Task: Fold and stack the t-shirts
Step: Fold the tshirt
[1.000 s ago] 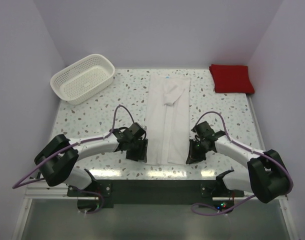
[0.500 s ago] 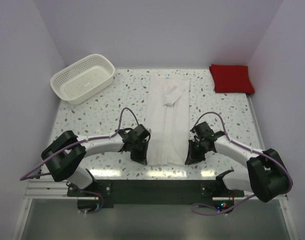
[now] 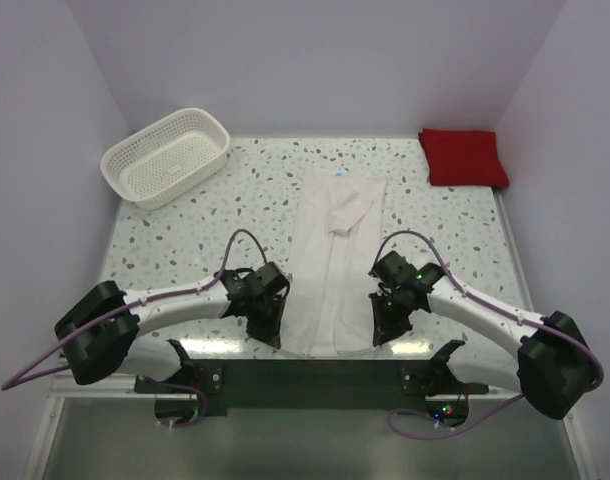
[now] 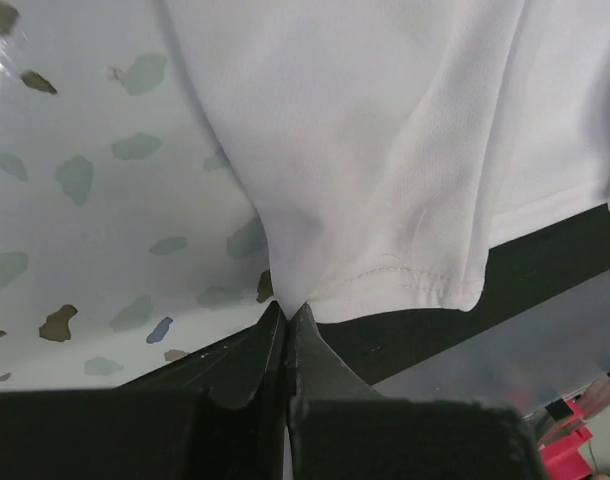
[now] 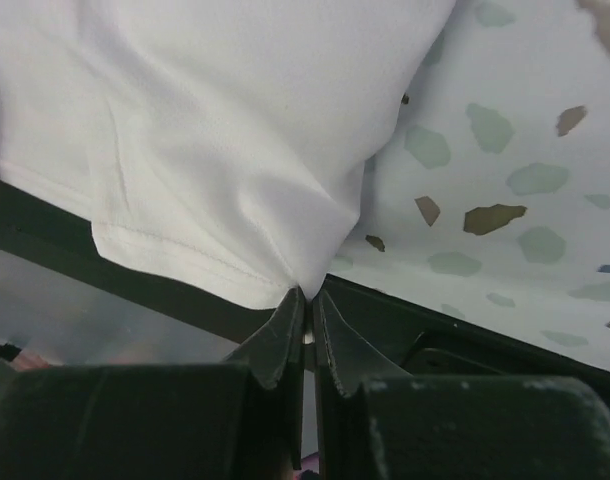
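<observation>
**Grip.** The left gripper point(image 4: 287, 312) is closed to a sliver on the near left corner of the white t-shirt point(image 3: 335, 250), with the hem fold caught between its tips. The right gripper point(image 5: 307, 298) is likewise pinched shut, on the near right corner of the same hem.

**Location.** The white t-shirt lies as a long narrow strip down the middle of the bench point(image 3: 185, 240), collar end far, hem end near. The red t-shirt point(image 3: 463, 157) sits folded at the far right corner, well apart. A white basket point(image 3: 175, 185) stands at the far left.

**Change noted.** Over the last second both grippers have drawn back toward the near edge, and the strip has slid with them. Its collar end, which sat at the far edge of the bench, now lies clear of that edge. The hem corners now lie just short of the near edge by the dark rail, as both wrist views show. The far part looks slightly skewed to the right.

**Assessment.** The pull appears meant to stretch and flatten the strip before a crosswise fold. That fold is not yet made and stacking is outstanding. Each grip is only on the hem's edge, so slippage on lifting is a risk.
</observation>
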